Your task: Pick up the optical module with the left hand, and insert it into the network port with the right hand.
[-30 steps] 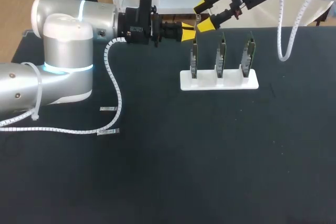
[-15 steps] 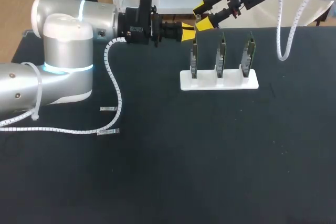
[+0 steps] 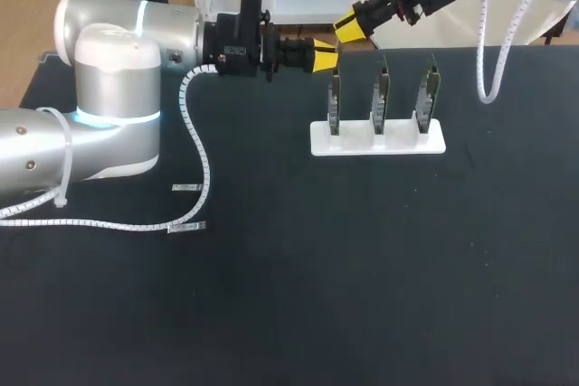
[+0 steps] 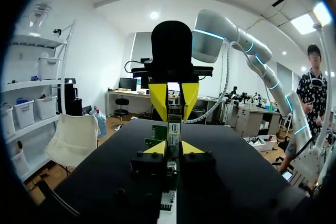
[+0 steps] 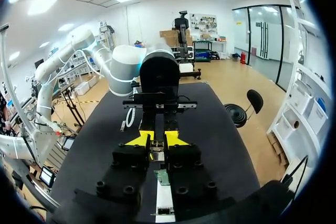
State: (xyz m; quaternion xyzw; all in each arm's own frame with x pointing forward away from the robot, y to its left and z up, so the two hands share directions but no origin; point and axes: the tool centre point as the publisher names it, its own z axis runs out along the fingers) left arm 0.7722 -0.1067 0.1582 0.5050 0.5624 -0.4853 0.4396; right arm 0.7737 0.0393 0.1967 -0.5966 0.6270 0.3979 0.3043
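Module (image 4: pixel 174 129): held in mid-air over the far edge of the bench (image 3: pixel 298 296), just behind the rack.
Left pincer (image 3: pixel 324 57): lying level, fingers clamped on one end of the module.
Right pincer (image 3: pixel 350 28): angled down, narrowed onto the module's other end, tips gripping both sides.
Rack (image 3: pixel 378 140): white, on the bench, holding three upright green boards (image 3: pixel 381 97).

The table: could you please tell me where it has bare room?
Free: the table in front of the white stand, right of the left arm's cable. Crowded: the far edge, where left gripper and right gripper hold the optical module.
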